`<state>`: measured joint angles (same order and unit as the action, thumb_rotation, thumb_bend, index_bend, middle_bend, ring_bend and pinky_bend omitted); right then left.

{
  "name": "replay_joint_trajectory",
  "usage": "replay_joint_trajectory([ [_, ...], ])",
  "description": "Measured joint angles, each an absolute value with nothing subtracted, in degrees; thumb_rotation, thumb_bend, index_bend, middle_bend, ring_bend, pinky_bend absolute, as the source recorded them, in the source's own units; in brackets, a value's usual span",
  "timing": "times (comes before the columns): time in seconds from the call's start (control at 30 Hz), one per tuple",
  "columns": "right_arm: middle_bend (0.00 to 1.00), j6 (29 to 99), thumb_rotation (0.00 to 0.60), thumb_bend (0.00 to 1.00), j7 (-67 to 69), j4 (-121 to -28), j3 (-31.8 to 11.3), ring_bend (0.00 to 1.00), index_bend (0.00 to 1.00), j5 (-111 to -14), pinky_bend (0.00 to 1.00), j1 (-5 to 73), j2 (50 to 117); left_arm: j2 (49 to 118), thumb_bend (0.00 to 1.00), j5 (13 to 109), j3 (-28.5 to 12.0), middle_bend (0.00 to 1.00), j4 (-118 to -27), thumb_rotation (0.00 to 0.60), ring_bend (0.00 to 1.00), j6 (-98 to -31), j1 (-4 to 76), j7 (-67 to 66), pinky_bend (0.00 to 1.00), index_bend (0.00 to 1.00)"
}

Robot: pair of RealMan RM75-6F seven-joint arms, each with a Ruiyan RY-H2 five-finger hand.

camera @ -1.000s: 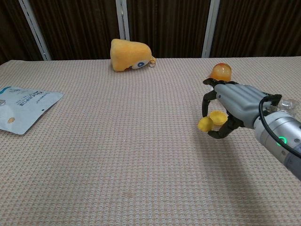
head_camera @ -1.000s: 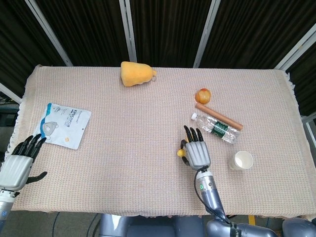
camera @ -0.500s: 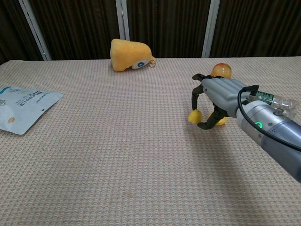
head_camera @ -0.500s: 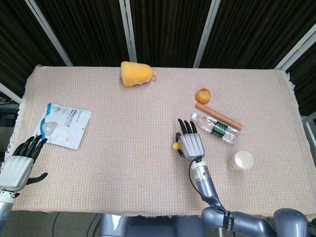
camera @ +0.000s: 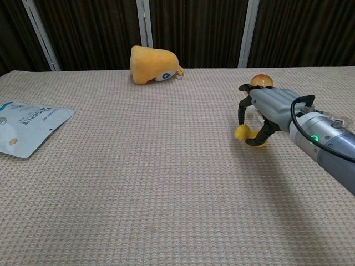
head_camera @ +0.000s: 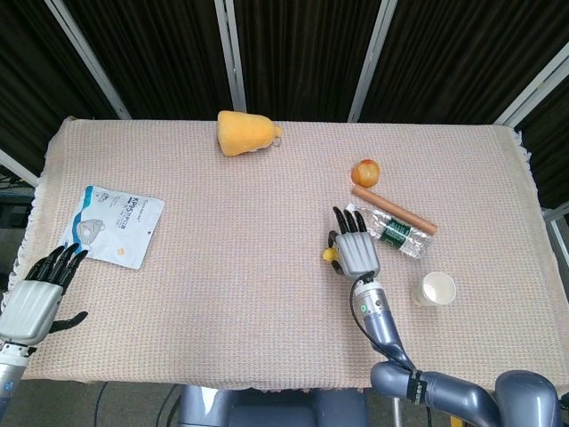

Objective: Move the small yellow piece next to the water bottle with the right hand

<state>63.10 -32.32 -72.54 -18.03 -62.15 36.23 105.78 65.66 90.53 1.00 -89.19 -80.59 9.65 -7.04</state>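
While pinched by the right hand (camera: 265, 113) — small, rounded yellow piece (camera: 243, 133).

Beige woven-cloth table (head_camera: 267, 222) w/ dark curtains (head_camera: 293, 53), white posts behind.

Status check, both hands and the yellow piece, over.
Right hand pinching small yellow piece, low over the cloth. Clear plastic water bottle just right of it. Left hand open, idle. Nothing between.

Grey right hand (camera: 270, 108), black fingers, black cable, green light
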Motion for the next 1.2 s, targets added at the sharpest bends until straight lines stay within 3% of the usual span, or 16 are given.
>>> replay_joint_trajectory([
  [1.2,0.0,60.08,0.6,0.21,-26.54,-65.05,-16.89,0.0,0.51,-59.82,0.0,38.41,105.57,65.33,0.0,90.22,1.17,0.0,-89.85,0.6,0.0,-79.52,10.15,-6.52,0.16,0.0],
])
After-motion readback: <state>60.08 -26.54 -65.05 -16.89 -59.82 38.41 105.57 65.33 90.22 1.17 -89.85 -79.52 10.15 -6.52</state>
